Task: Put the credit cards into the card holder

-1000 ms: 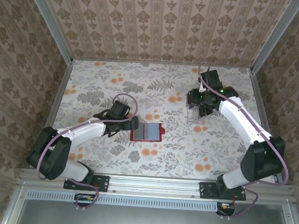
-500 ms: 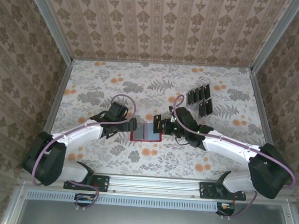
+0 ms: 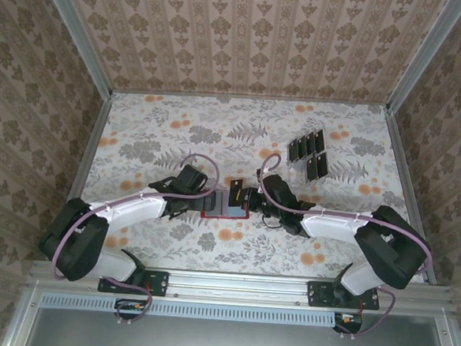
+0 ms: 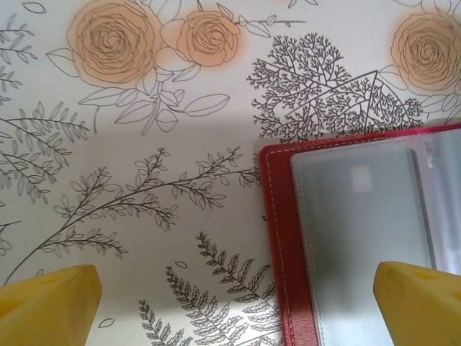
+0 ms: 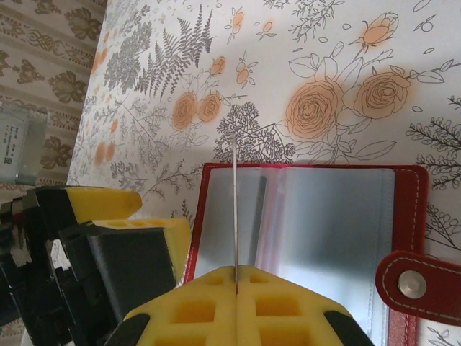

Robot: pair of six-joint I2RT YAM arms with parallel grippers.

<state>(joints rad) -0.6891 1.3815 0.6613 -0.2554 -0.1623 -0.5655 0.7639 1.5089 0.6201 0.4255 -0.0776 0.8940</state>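
Observation:
The card holder (image 3: 222, 207) lies open on the flowered table, red-edged with clear inner sleeves (image 5: 324, 223) and a snap tab (image 5: 414, 285) at its right. My right gripper (image 5: 236, 277) is shut on one thin credit card (image 5: 235, 209), seen edge-on and standing upright over the holder's right half. From above, that card (image 3: 235, 191) is a dark upright sliver at the right gripper (image 3: 243, 199). My left gripper (image 3: 207, 197) stands open at the holder's left edge (image 4: 277, 238), its yellow fingertips (image 4: 47, 303) wide apart astride that edge. Several more black credit cards (image 3: 307, 155) stand at the back right.
The spare cards sit in a clear slotted rack (image 3: 310, 169) near the right rear of the table. The left gripper's yellow fingers (image 5: 108, 205) are close beside the held card in the right wrist view. Patterned walls close the table on three sides.
The right arm swung from the rack at the back right down to the holder, carrying a card. The left gripper slid slightly toward the front of the table.

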